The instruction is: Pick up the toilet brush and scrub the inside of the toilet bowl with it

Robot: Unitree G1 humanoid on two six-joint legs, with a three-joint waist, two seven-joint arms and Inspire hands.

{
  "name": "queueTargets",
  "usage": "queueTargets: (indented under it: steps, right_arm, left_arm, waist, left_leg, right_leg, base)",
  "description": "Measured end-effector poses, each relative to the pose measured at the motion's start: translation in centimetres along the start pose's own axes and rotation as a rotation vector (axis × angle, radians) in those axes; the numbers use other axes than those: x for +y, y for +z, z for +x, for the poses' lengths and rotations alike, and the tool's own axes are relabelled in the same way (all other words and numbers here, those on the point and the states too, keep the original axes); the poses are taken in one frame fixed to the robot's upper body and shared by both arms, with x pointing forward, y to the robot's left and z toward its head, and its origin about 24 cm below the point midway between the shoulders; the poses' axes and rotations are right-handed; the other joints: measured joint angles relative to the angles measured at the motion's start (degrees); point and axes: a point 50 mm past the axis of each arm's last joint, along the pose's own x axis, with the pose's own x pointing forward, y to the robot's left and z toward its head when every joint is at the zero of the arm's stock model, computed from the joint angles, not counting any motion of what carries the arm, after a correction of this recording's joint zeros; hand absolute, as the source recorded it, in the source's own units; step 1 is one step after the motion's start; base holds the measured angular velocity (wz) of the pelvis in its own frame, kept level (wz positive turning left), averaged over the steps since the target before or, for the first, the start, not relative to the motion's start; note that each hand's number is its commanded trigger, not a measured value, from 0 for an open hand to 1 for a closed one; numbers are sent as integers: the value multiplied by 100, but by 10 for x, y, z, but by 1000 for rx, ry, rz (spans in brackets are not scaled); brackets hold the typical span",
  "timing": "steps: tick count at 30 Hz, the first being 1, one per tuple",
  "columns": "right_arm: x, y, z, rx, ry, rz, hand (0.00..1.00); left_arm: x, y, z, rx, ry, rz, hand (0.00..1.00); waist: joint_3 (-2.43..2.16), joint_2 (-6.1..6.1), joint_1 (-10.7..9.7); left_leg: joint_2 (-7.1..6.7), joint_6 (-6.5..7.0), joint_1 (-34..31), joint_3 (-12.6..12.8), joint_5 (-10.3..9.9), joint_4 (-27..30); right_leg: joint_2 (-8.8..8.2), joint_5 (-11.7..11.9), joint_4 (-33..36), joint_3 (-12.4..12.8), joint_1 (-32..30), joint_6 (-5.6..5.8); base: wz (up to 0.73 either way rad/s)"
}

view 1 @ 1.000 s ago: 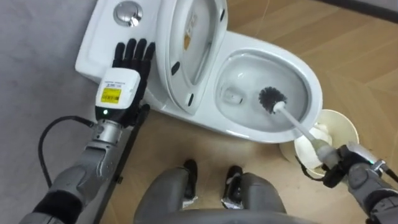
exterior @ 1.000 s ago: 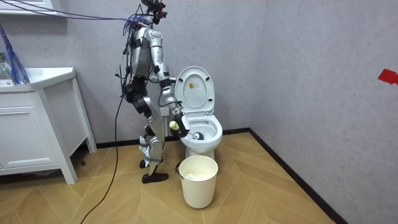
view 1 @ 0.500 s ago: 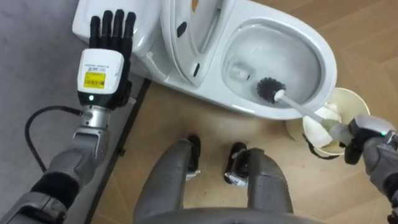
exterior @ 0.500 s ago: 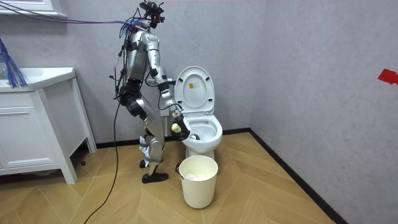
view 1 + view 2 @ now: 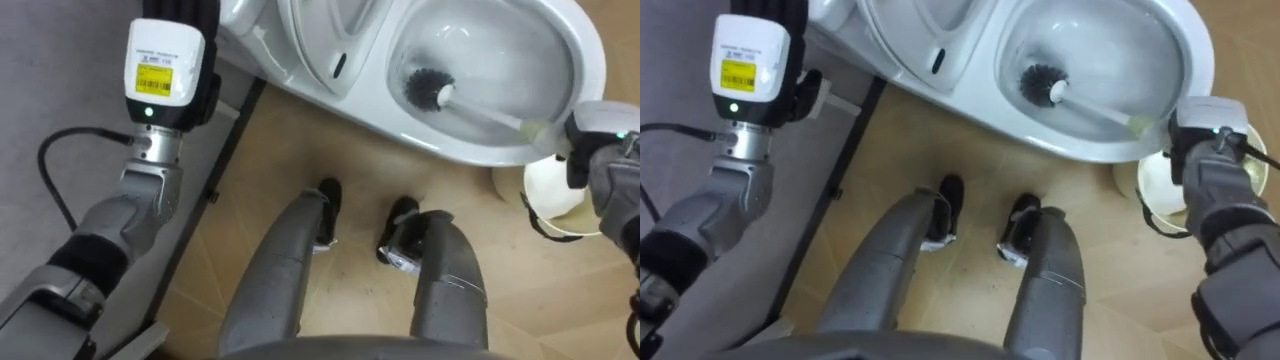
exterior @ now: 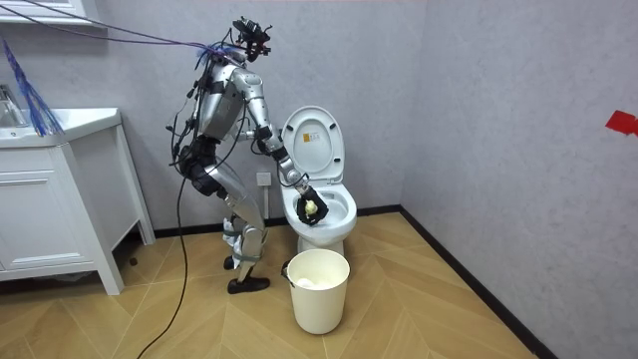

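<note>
The white toilet (image 5: 470,150) has its seat and lid (image 6: 311,145) raised. A toilet brush with a black bristle head (image 5: 428,88) is down inside the bowl, and its white handle (image 5: 1102,113) slants up over the front rim. My right hand (image 5: 1208,150) is shut on the handle's end at the rim. In the room view that right hand (image 6: 311,207) hangs over the bowl. My left hand (image 5: 165,60) is raised beside the tank at the upper left, fingers straight and holding nothing.
A cream bucket (image 5: 553,190) stands on the wooden floor beside the bowl's front, under my right hand; the room view has the bucket (image 6: 319,289) in front of the toilet. A white cabinet (image 6: 60,189) stands at the room view's left. Grey walls close in behind the toilet.
I have bent forward over the toilet, so the eye view has shifted down. My right hand moved in to the bowl's rim, pushing the brush head deeper toward the back.
</note>
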Motion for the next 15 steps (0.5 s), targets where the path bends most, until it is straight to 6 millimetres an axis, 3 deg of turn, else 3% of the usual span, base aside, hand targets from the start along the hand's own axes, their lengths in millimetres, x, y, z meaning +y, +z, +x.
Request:
queueTargets:
  steps: [5,15]
  right_arm:
    - [-22,10,5,-40,-120,-21,100]
    - [-43,25,9,-86,-212,-150,100]
  left_arm:
    - [8,2,14,-8,83,-9,0]
    - [13,1,25,-13,113,-13,0]
  waist:
    - [83,-112,27]
    - [117,-136,21]
  left_leg:
    - [11,-75,-262,-85,43,70]
    - [32,-147,-407,-205,48,216]
  right_leg:
    - [-5,-6,87,-79,-231,-68]
    - [77,17,91,-175,-267,-118]
  base:
    - [8]
    - [1]
